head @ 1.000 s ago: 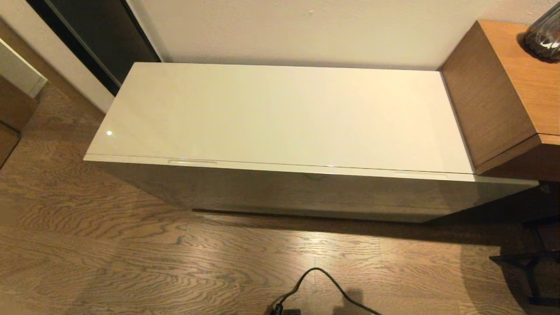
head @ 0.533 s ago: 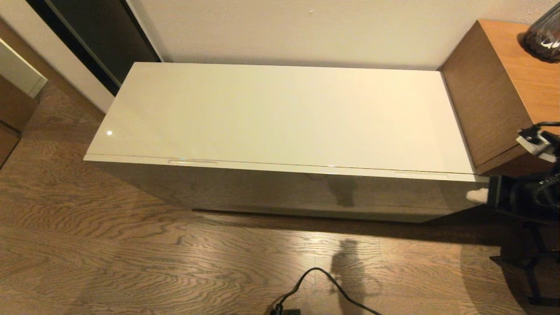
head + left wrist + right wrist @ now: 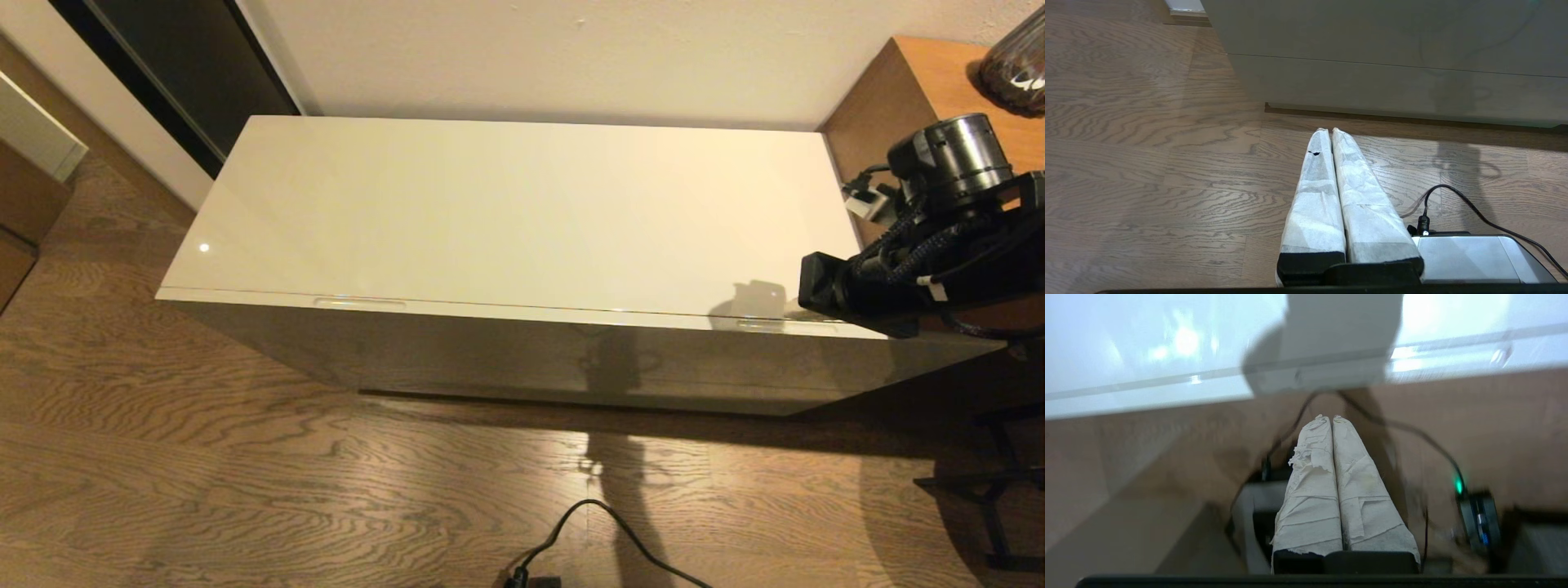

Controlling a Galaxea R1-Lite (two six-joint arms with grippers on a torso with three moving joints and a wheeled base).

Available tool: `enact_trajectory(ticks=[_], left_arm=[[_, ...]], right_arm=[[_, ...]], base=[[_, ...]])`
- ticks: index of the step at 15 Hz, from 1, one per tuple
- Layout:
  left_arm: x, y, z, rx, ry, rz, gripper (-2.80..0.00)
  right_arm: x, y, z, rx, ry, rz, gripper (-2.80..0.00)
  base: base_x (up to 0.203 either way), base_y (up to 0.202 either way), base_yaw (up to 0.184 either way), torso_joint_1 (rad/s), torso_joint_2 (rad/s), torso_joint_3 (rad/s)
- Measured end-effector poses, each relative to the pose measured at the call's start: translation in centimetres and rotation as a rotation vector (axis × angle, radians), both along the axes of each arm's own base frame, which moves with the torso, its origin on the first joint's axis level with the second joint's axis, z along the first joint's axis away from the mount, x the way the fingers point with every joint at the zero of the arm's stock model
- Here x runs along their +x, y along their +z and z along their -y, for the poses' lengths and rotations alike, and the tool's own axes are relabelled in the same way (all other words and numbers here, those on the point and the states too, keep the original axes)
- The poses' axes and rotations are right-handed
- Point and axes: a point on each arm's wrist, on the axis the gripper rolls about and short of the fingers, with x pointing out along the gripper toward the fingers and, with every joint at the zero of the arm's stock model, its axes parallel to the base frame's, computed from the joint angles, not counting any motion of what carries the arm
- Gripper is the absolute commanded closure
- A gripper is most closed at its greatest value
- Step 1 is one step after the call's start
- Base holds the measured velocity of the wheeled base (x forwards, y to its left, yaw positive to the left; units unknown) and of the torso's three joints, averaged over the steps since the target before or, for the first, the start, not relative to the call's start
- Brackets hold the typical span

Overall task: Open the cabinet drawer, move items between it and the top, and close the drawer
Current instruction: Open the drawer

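Right arm at the cabinet's right end, drawer shut

The head view shows the whole top point(image 3: 522, 212) bare and glossy across mid-frame, the cabinet drawer point(image 3: 522, 347) closed beneath its front edge, and the right arm's dark wrist at the right edge over the corner beside the brown wooden unit point(image 3: 922, 90) — its fingertips are hidden there. Only the right wrist view shows the right hand point(image 3: 1327, 418): wrapped fingers pressed together, holding nothing, above the blurred pale front edge. Only the left wrist view shows the left hand point(image 3: 1327, 130), fingers likewise closed and empty, low over the wooden floor point(image 3: 1147, 163) before the cabinet's front, with a black cable point(image 3: 1474, 212) near it. The drawer's inside is not visible — no items show in any view
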Motion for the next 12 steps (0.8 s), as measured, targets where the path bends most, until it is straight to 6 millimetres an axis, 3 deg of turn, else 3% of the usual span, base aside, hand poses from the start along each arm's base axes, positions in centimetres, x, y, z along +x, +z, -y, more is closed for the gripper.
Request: enact_trajectory(ticks=[5,12], left_arm=[[0.0,0.0,0.0,0.0,0.0,0.0,0.0],[0.0,0.0,0.0,0.0,0.0,0.0,0.0]], right_arm=[[-0.1,0.2,-0.6,-0.027,0.0,-0.17,0.0],[2.7,-0.4,-0.6,-0.033,-0.038,-0.167,0.0]], base=[[0.0,0.0,0.0,0.0,0.0,0.0],[0.0,0.0,0.0,0.0,0.0,0.0]])
